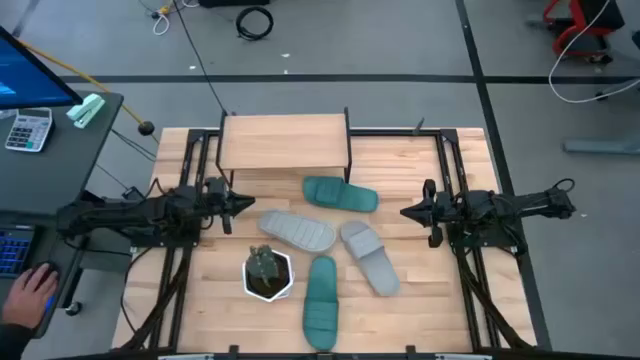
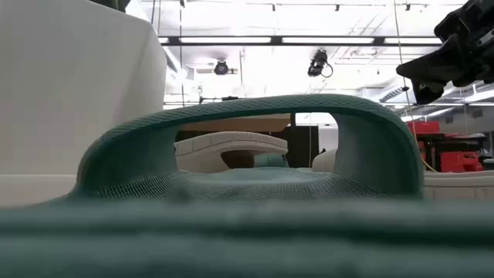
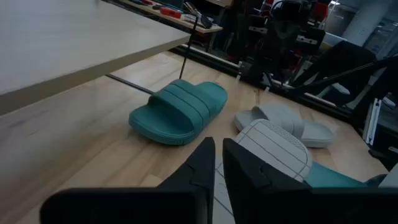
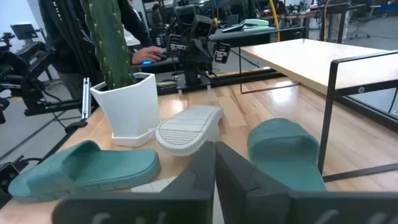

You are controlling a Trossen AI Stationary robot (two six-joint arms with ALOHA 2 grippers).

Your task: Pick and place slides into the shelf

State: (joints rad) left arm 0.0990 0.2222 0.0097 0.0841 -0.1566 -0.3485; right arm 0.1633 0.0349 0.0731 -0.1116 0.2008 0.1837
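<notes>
Left tool (image 1: 248, 203) and right tool (image 1: 405, 212) both closed, empty; slides (image 1: 340, 194) between them.

A grey floor (image 1: 400, 40) crossed by dark tape lines (image 1: 474, 60) surrounds the wooden worktable (image 1: 430, 300), with a coil of black cable (image 1: 254, 21) and loose white cords (image 1: 585, 70) lying at the far side. To the left, a dark desk (image 1: 60, 140) carries a calculator (image 1: 28, 129), a blue-lit monitor (image 1: 30, 70) and a keyboard (image 1: 12, 250), where a person's hand (image 1: 30, 295) rests on a mouse. Long strip lights (image 2: 224, 39) run along the ceiling (image 2: 255, 19) beside hanging cameras (image 2: 316, 63). Red equipment (image 2: 451, 150) stands at the far right.
</notes>
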